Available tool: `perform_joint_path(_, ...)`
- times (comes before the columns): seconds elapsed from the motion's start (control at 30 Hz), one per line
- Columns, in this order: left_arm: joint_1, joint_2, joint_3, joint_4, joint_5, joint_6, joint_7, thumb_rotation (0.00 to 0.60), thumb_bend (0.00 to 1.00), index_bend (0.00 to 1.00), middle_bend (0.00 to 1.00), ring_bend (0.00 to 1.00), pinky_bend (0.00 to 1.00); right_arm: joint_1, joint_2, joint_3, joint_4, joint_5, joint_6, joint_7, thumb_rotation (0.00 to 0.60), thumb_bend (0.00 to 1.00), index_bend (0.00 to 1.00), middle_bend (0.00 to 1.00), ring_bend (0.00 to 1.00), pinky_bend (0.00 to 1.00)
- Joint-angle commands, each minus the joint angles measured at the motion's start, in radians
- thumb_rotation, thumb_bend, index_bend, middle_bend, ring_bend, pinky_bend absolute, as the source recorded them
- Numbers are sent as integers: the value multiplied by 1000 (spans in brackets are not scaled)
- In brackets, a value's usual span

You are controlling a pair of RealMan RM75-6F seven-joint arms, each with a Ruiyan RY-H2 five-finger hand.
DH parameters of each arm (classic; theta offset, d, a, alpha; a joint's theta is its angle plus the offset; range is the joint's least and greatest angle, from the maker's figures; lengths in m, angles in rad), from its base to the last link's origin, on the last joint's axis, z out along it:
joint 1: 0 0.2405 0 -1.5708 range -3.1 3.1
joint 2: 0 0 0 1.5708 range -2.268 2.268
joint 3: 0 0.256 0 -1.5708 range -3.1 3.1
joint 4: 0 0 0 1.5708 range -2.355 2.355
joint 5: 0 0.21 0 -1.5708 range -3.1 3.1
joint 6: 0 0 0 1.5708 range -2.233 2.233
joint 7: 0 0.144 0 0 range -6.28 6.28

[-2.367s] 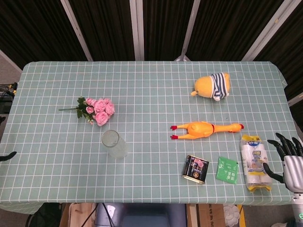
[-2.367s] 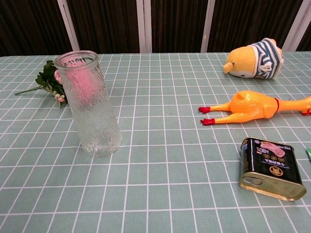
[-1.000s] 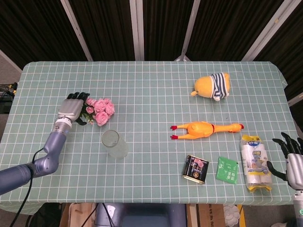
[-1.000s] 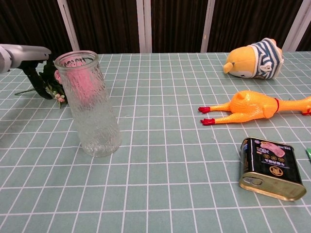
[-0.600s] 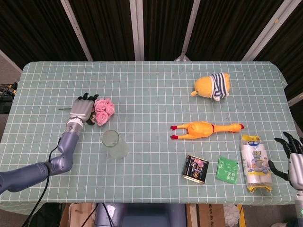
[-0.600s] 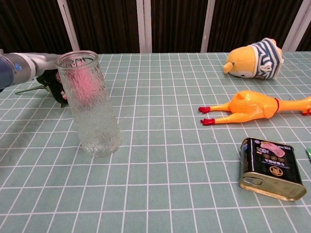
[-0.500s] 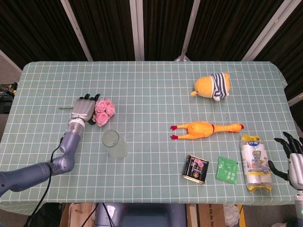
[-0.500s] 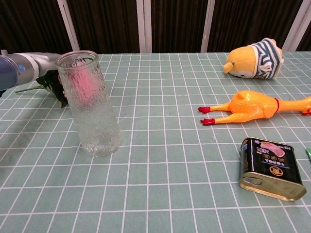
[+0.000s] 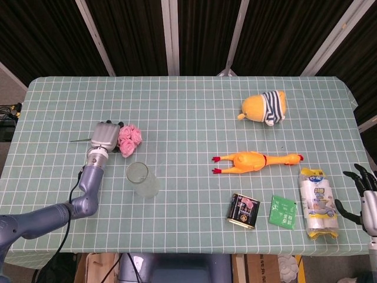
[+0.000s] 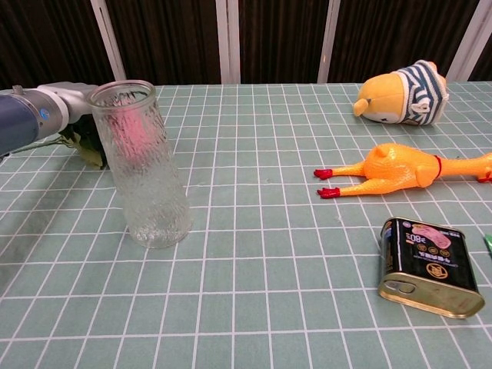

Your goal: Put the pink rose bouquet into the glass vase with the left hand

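Head view, left to right. Left hand (image 9: pixel 104 134) lies palm-down over the stem end of the pink rose bouquet (image 9: pixel 129 138); its back faces the camera and the fingers are hidden beneath, so cannot tell whether they are closed on the stems. A thin stem tip pokes out just left of the hand; the pink blooms show touching its right side. The bouquet lies flat on the table (image 9: pixel 188 106).

Glass vase (image 9: pixel 142 180) stands upright, near the left hand, to its right and toward the table's near edge, apart from the blooms. In the chest view the vase (image 10: pixel 144 165) hides at most the tip of the hand; pink shows through the glass.

Well to the right of the left hand: rubber chicken (image 9: pixel 256 160) lying on its side, plush toy in a striped shirt (image 9: pixel 264 108) beyond it, black tin (image 9: pixel 244 210) and green sachet (image 9: pixel 283 213) at the near edge.

Pack of white bottles (image 9: pixel 316 203) lies just left of the right hand (image 9: pixel 366 203), which sits at the table's right corner, fingers spread, holding nothing, not touching the pack.
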State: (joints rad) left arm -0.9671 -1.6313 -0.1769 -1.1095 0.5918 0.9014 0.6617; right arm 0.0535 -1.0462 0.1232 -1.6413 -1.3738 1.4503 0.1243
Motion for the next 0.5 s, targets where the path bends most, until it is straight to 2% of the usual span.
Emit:
perform_joint_path(0.03, 9, -5, -7, 5, 41, 19, -27, 600, 471, 329, 489, 289, 415, 0, 0, 0, 0, -2, 1, 4, 600, 319, 234, 111, 132, 36)
perform_joint_path(0.23, 34, 38, -33, -60, 117, 46, -108, 600, 465, 310, 477, 291, 406, -2, 0, 1, 2, -2, 3, 12, 600, 320, 234, 111, 132, 36)
perform_joint_path(0.33, 55, 104, -50, -143, 159, 74, -148, 600, 463, 303, 469, 291, 402, -2, -1, 2, 3, 0, 1, 13, 600, 320, 234, 111, 132, 36)
perform_joint_path(0.5, 110, 266, -92, -333, 208, 116, -233, 600, 459, 292, 455, 280, 400, -2, 0, 0, -1, -1, 0, 10, 600, 319, 235, 111, 132, 36)
